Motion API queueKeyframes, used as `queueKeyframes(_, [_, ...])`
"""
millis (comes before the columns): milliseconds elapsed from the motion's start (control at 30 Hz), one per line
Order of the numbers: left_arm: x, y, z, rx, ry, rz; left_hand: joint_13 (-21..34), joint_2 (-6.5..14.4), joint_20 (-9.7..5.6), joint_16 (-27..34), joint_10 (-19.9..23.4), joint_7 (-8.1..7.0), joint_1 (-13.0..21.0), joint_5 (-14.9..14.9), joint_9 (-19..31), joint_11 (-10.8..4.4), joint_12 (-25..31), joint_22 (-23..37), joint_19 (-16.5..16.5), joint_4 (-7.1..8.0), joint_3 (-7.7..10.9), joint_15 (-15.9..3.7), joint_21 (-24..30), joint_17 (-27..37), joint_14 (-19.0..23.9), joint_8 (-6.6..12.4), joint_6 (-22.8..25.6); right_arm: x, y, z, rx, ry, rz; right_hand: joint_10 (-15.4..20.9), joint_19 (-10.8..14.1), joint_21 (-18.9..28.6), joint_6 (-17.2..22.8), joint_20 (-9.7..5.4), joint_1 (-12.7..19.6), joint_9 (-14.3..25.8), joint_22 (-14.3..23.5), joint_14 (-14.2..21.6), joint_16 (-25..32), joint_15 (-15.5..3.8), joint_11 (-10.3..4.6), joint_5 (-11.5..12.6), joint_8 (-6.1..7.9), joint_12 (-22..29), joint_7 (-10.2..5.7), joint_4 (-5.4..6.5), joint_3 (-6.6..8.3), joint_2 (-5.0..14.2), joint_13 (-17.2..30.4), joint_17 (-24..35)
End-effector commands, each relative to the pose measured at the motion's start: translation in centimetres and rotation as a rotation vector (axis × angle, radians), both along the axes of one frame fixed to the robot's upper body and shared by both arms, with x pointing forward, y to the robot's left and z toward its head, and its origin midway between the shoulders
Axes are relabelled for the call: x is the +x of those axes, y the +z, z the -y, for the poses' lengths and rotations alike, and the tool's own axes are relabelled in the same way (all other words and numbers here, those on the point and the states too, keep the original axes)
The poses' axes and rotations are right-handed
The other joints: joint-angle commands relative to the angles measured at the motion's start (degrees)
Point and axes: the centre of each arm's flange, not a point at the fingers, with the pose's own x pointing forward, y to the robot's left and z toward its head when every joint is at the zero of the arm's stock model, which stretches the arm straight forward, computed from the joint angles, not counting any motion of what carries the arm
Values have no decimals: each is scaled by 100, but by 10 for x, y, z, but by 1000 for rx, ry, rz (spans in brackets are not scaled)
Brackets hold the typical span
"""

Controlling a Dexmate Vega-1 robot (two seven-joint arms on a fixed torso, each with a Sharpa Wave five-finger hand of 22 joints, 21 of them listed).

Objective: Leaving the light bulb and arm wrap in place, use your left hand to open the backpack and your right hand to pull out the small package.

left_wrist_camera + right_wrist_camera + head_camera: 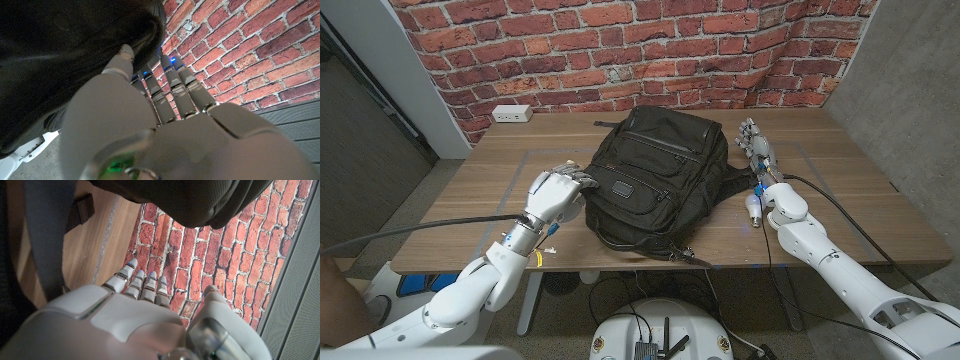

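We see the backpack (655, 180) lying mid-bench (840, 190), zipped. It looks soft and floppy, so we would take its zipper pull or top fabric. Our left hand (555, 193) touches its left side, fingers (170, 85) closing on it. Our right hand (757, 146) waits beside it, fingers (142, 282) open, empty.
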Motion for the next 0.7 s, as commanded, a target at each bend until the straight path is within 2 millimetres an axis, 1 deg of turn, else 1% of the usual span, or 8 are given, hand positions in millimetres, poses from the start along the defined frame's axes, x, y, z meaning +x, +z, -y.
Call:
queueKeyframes(33, [-1, 10, 1, -6, -7, 17, 36, 117, -817, 7, 344, 46, -75, -17, 8, 7, 48, 20, 122, 13, 77, -802, 59, 22, 316, 30, 298, 0, 0, 0, -2, -3, -3, 16, 16, 22, 21, -161, -32, 9, 9, 6, 41, -243, 16, -21, 4, -3, 35, -43, 16, 173, 5, -2])
queueKeyframes(100, [0, 11, 1, -2, -14, 21, 40, 179, -807, 18, 450, 54, -169, -26, 12, -1, 40, 25, 189, 45, 91, -798, 78, 25, 466, 27, 369, 0, -1, 0, -2, -4, -3, 16, 17, 22, 20, -161, -31, 9, 9, 7, 42, -243, 16, -20, 3, -3, 36, -45, 16, 174, 5, -3])
queueKeyframes(200, [1, 13, 1, -4, -16, 21, 50, 222, -812, 23, 746, 45, -294, -37, 21, 0, 41, 32, 333, 13, 144, -805, 113, 33, 777, 38, 540, 0, -1, 0, -5, -5, -4, 14, 17, 22, 20, -165, -27, 9, 9, 9, 43, -236, 11, -20, 3, -4, 35, -49, 19, 176, 5, -5])
queueKeyframes(300, [2, 16, 2, -2, -18, 17, 54, 250, -811, 33, 865, 78, -365, -40, 25, -6, 36, 33, 384, 16, 175, -806, 121, 39, 935, 74, 677, -1, 0, 0, -9, -6, -2, 15, 23, 24, 18, -171, -26, 9, 8, 6, 41, -242, 11, -20, 2, -4, 39, -51, 20, 176, 5, -6])
queueKeyframes(433, [4, 20, 3, -6, -15, 15, 63, 261, -813, 52, 1052, 64, -415, -40, 29, -3, 48, 32, 429, -3, 217, -804, 122, 49, 1140, 83, 743, -1, 1, 0, -11, -9, 1, 14, 24, 24, 27, -169, -25, 9, 8, 6, 42, -241, 14, -20, 5, -4, 42, -54, 21, 176, 5, -7])
queueKeyframes(700, [8, 29, 5, -4, -24, 22, 70, 265, -823, 53, 1269, 67, -455, -33, 40, -6, 52, 32, 467, -28, 281, -807, 114, 51, 1359, 129, 883, -3, 3, 1, -15, -15, 4, 15, 21, 22, 28, -169, -20, 9, 8, 12, 45, -231, 10, -20, 5, -4, 37, -59, 25, 182, 5, -10])
